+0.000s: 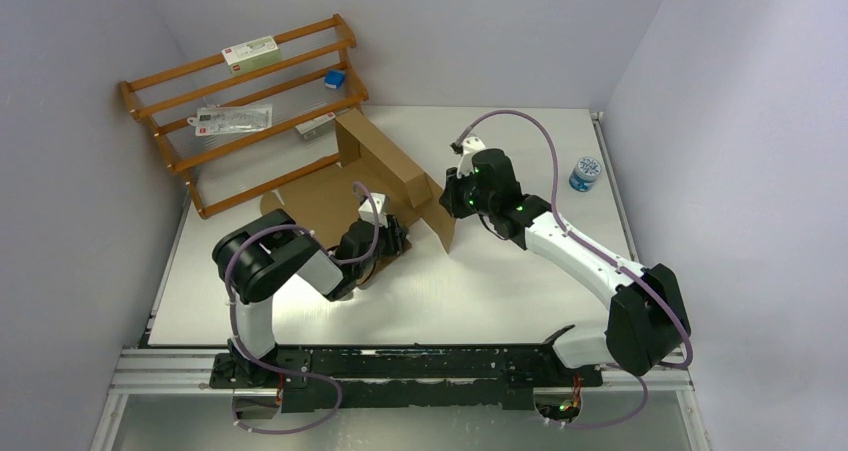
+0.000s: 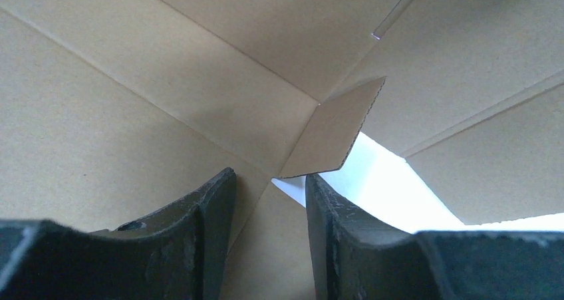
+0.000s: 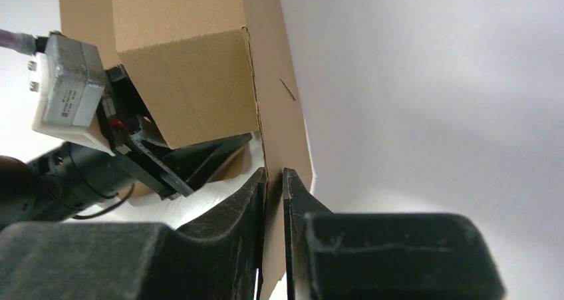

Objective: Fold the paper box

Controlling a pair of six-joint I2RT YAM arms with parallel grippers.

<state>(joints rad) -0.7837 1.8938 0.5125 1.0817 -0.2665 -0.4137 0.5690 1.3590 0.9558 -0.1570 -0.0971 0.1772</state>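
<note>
- Fingers of the right gripper (image 1: 452, 201) were pinched shut on the end flap (image 1: 440, 223) of the paper box (image 1: 385, 166). The box sat mid-table, just in front of the wooden rack (image 1: 240, 101), between the two arms. The left gripper (image 1: 390, 239) rested low on the flat base panel. If that hold-down lifted, I judged the sheet could slide on the table (image 1: 500, 291) towards the rack. The box was plain brown cardboard, half formed, with one long wall and the end flap raised and the base panel flat.
- From the left wrist, the fingers (image 2: 213, 207) stood apart with nothing between them, only bare cardboard below. A small corner tab (image 2: 332, 134) stood just beyond the fingertips, its corrugated edge showing. It could likely catch outside the wall instead of tucking inside it.
- From the right wrist, the pads (image 3: 256, 187) gripped the thin flap at its lower edge. With so narrow a bite, a quick swing might slip off or crease the board. The flap stood upright against the folded wall, with a short slit cut in its face.
</note>
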